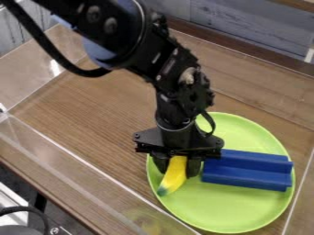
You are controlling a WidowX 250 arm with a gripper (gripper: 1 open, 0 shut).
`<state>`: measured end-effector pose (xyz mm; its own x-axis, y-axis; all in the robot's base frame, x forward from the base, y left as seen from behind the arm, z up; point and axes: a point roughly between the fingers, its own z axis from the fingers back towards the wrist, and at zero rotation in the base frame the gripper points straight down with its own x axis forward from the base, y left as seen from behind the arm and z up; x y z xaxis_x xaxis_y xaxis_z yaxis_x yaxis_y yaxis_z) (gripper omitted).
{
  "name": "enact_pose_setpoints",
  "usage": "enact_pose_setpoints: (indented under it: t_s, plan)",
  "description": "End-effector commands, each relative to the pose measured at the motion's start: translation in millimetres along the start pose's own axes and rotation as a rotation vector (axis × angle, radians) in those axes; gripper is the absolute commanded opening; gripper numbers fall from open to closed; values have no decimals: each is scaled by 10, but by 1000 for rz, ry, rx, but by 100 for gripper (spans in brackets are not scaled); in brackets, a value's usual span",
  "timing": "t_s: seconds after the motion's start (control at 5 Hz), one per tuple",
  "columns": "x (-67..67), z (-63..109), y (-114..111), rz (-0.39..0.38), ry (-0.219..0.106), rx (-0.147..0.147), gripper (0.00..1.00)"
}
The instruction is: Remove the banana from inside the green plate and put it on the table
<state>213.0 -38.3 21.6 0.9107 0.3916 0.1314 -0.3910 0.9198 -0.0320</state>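
Note:
The yellow banana (175,176) lies in the left part of the green plate (252,209), its lower tip near the plate's left rim. My black gripper (179,158) stands straight down over the banana's upper end, its fingers shut on it. A blue rectangular block (249,170) rests on the plate just right of the gripper. The plate sits on the dark wood table (86,110) at the lower right.
Clear acrylic walls (50,151) border the table at the front left and along the back. The black arm (135,46) reaches in from the upper left. Bare wood lies left of the plate.

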Motion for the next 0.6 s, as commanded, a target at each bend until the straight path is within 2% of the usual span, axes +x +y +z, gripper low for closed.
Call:
enact_pose_setpoints:
  t_s: [0.0, 0.4]
  plan:
    - [-40, -16, 41, -16, 9, 22, 0]
    - [-47, 35, 70, -23, 13, 41, 0]
